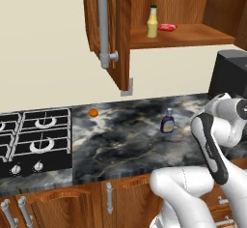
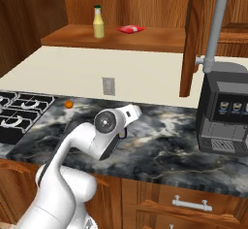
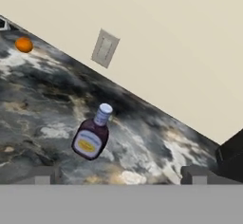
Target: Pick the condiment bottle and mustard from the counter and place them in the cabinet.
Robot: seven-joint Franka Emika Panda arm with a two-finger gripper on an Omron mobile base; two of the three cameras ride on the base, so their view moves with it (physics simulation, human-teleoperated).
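The condiment bottle (image 1: 167, 122), dark purple-brown with a light label and bluish cap, stands upright on the marble counter (image 1: 120, 145). In the hand view the condiment bottle (image 3: 92, 136) lies just beyond and slightly left of the middle of my open gripper (image 3: 121, 176), whose fingertips (image 3: 45, 174) stand wide apart with nothing between them. The yellow mustard (image 1: 152, 21) stands on the shelf of the open cabinet (image 1: 193, 35), and the right base view shows the mustard (image 2: 99, 22) there too. My arm reaches over the counter (image 2: 184, 145) from the front.
A red packet (image 1: 167, 27) lies beside the mustard. A small orange ball (image 1: 93, 112) rests near the black stove (image 1: 34, 140). A dark coffee machine (image 2: 225, 109) stands at the counter's right end. The cabinet door (image 1: 118, 29) hangs open, and a wall outlet (image 3: 105, 48) sits above the counter.
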